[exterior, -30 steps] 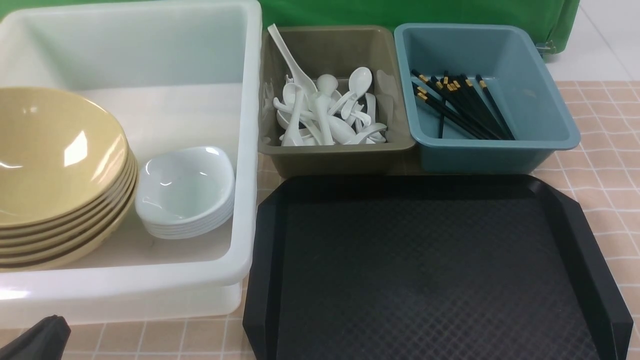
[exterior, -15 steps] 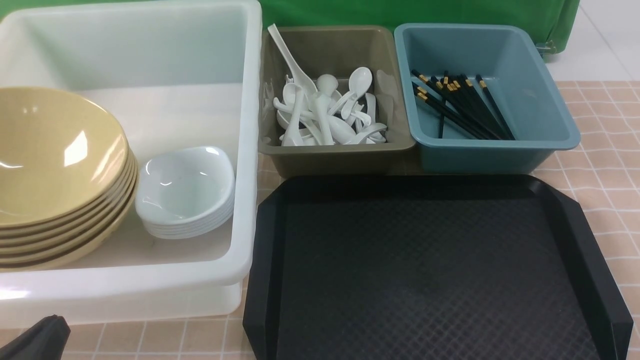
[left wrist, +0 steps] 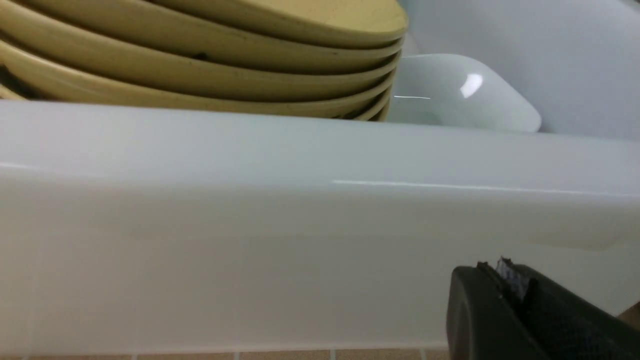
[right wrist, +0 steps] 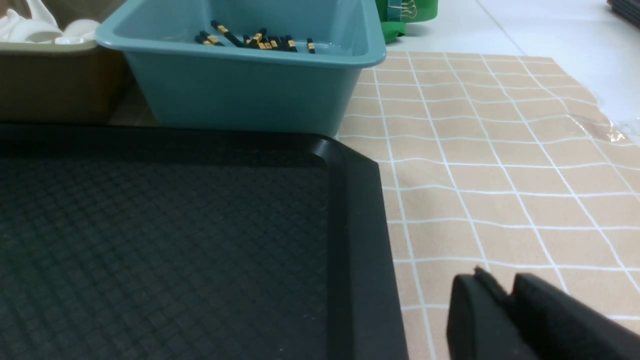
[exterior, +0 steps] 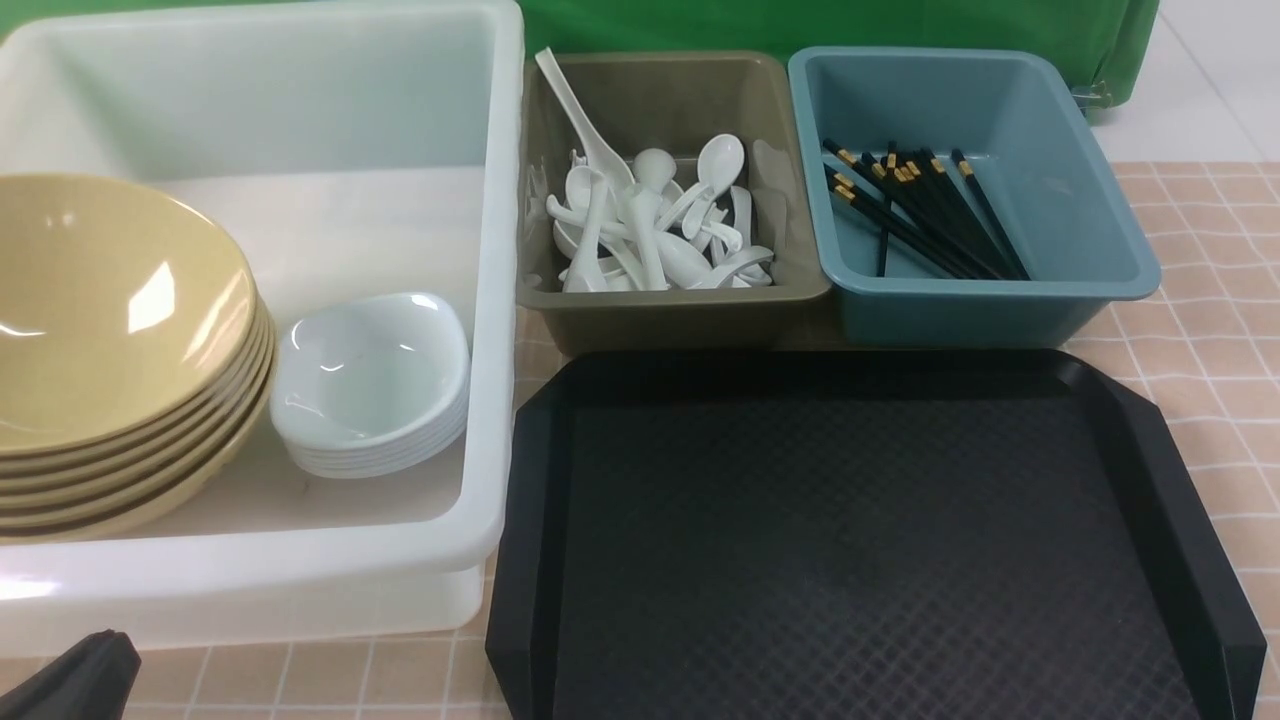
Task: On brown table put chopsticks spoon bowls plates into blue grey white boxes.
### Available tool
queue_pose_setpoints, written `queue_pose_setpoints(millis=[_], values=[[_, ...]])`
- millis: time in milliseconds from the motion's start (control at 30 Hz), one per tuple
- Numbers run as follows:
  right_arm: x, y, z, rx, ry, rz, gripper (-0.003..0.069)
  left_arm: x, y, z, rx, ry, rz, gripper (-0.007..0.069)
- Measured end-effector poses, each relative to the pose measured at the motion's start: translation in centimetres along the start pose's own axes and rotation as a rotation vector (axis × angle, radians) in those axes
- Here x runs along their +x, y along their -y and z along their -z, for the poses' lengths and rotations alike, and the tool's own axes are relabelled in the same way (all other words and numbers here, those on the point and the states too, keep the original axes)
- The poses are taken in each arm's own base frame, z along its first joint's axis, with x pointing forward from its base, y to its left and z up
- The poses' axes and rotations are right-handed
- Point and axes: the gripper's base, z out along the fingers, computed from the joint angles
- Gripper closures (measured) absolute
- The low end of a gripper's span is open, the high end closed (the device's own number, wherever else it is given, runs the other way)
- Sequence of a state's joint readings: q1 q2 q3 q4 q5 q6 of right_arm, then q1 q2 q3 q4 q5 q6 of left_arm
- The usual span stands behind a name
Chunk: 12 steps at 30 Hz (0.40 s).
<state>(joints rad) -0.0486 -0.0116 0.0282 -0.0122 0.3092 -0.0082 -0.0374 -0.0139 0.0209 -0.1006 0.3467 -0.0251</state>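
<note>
Front view, nearest: a dark tip of the left claw point(exterior: 70, 680) sat in the lower left corner of the frame, over the brown table point(exterior: 330, 680).
Left claw state: clenched, nothing between its fingers, close to the outer wall of the white tub in the left wrist view point(left wrist: 505, 300).
Right claw state: seen only in the right wrist view point(right wrist: 510, 305), lower right of that frame, above bare table beside the tray's edge; the fingers stood close together with a thin gap, holding nothing, and I could not tell whether it was released or clenched.
Black tray point(exterior: 860, 540): filled the lower centre and right of the front view, lying flat on the table, its textured floor bare.
White tub point(exterior: 480, 400): took the left half of the frame, just beside the tray's left edge.
Bowls point(exterior: 110, 330): a tan stack inside the tub at centre left, partly cut by the frame edge.
Plates point(exterior: 370, 380): a white stack inside the tub, just right of the bowls.
Grey bin point(exterior: 680, 310): upper centre, behind the tray, touching or nearly touching the tub.
Spoons point(exterior: 650, 220): a white heap inside the grey bin, one handle leaning up its far left corner.
Blue bin point(exterior: 1000, 300): upper right, just beside the grey bin.
Chopsticks point(exterior: 920, 215): a loose black bundle lying slantwise inside the blue bin, gold bands toward upper left.
</note>
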Motion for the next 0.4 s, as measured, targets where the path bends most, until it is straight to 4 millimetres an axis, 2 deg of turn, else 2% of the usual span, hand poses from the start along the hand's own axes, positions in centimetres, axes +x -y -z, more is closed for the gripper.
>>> queue_pose_setpoints(millis=[400], values=[[0.00, 0.00, 0.00, 0.000, 0.000, 0.000, 0.0509, 0.00, 0.00, 0.00, 0.000, 0.000, 0.000, 0.0623]])
